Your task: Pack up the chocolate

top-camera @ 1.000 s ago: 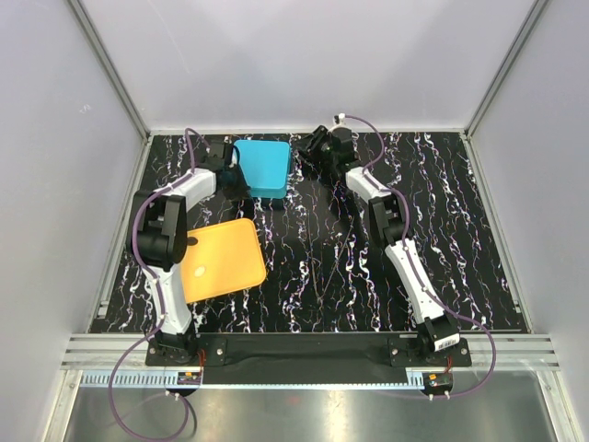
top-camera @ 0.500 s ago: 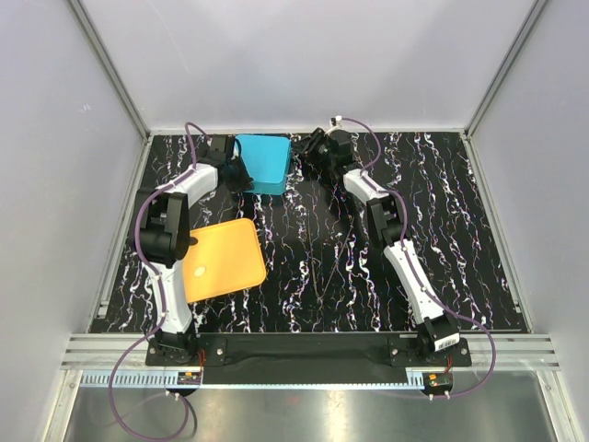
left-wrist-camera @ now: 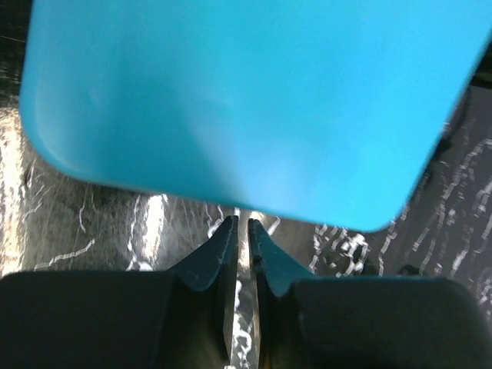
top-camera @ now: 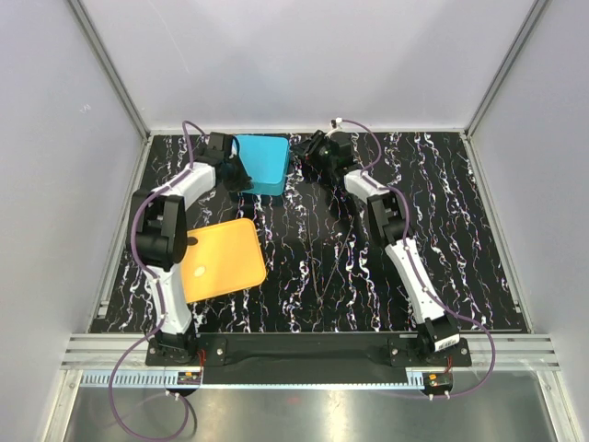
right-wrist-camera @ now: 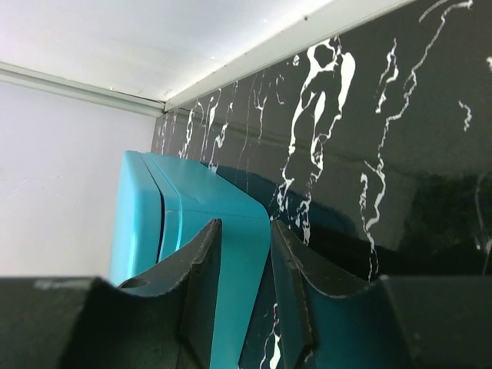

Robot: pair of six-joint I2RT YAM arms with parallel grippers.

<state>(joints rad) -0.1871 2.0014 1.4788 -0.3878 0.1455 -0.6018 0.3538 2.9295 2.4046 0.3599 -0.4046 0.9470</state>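
We found the right jaws pinching the edge of the teal box [top-camera: 265,161] at the tabletop's far side. The left jaws stood nearly closed, empty, just short of its near edge. The chocolate was too small to make out.

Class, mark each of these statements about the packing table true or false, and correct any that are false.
1. The flat orange tray lies apart from the teal square box. True.
2. The left gripper has its fingers spread wide. False: they are almost together, with nothing between them.
3. The right gripper has a finger on each side of an edge of the teal square box. True.
4. The teal square box sits at the near edge of the black marbled table. False: it is at the far edge, left of centre.
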